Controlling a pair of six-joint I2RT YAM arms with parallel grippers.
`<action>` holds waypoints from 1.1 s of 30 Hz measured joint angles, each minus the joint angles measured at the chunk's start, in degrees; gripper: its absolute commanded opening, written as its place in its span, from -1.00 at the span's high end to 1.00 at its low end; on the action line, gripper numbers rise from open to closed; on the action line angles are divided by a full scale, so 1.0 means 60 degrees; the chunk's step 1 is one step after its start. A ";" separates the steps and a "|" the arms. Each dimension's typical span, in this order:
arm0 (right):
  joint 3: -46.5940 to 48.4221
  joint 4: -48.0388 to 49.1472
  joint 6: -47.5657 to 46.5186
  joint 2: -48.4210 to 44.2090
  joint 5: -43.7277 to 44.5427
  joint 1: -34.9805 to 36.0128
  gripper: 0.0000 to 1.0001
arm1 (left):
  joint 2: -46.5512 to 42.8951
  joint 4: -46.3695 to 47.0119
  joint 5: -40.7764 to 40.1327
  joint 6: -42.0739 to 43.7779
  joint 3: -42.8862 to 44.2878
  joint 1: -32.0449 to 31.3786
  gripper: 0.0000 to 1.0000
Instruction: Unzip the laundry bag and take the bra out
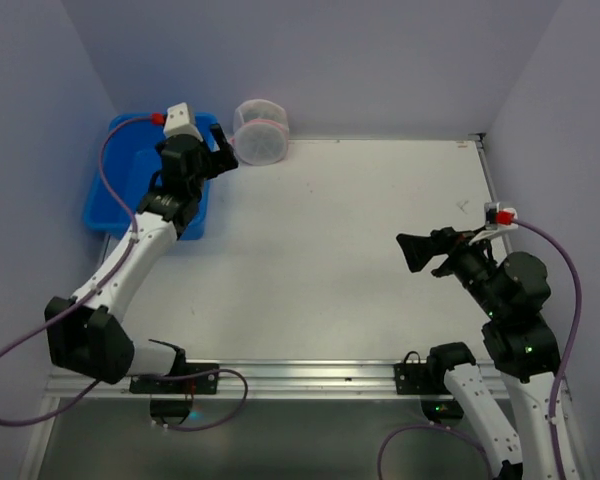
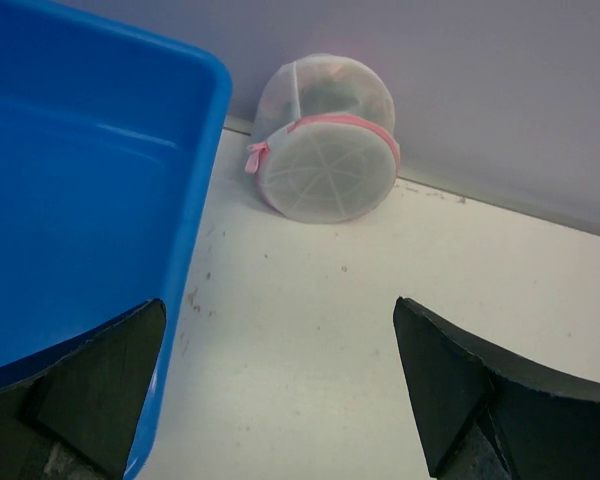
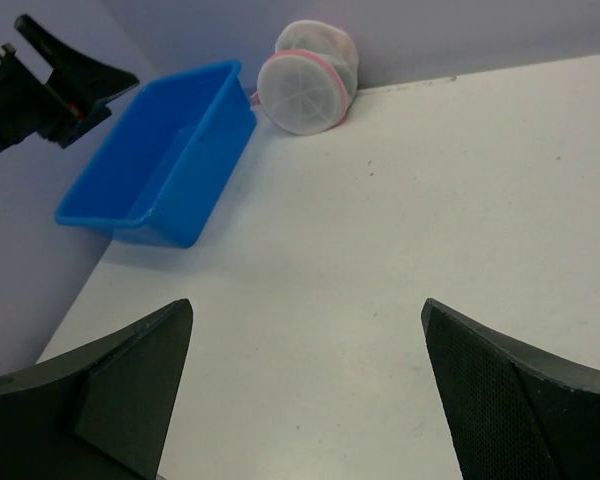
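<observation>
Underneath it all, table (image 1: 360, 250): big, white and flat. Everything sits on it.
Blue bin (image 2: 80, 180): at the far left corner, just left of the bag. I see nothing inside it.
Left gripper (image 1: 224, 147): up over the bin's right edge. Its two fingers are spread wide and hold nothing. It points at the bag, which is near and straight ahead, a little to the right.
Right gripper (image 1: 408, 253): high on the right side, well apart from the bag. Its fingers are spread wide too, with nothing in them.
Laundry bag (image 2: 325, 150): small, round and white, against the back wall. It lies on its side, so its flat round face looks back at the arms.
Pink zipper trim (image 2: 345, 122): runs around the rim. I think it is zipped shut.
Zipper pull (image 2: 255, 157): a tiny pink tab on the bag's left side, next to the bin.
Bra: I cannot see it through the mesh.
Nearer arm: the left one, so it looks best placed to reach first.
</observation>
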 measured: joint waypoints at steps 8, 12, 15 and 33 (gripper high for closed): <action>-0.0991 0.0350 0.0266 0.0004 -0.0306 0.0000 -0.97 | 0.3723 0.3111 -0.0470 0.0175 0.1694 0.0000 -1.00; -0.1246 0.0550 0.0251 0.0007 -0.0543 0.0000 -0.97 | 0.5617 0.4499 0.0200 0.1515 0.2834 0.0022 -1.00; -0.1421 0.0772 0.0219 0.0007 -0.0820 0.0000 -0.97 | 0.6969 0.4907 0.1268 0.2685 0.3927 0.0131 -1.00; -0.1814 0.1545 0.0331 0.1213 -0.2084 0.0018 -0.97 | 1.1180 0.4018 0.7912 0.4688 0.8451 0.2142 -0.85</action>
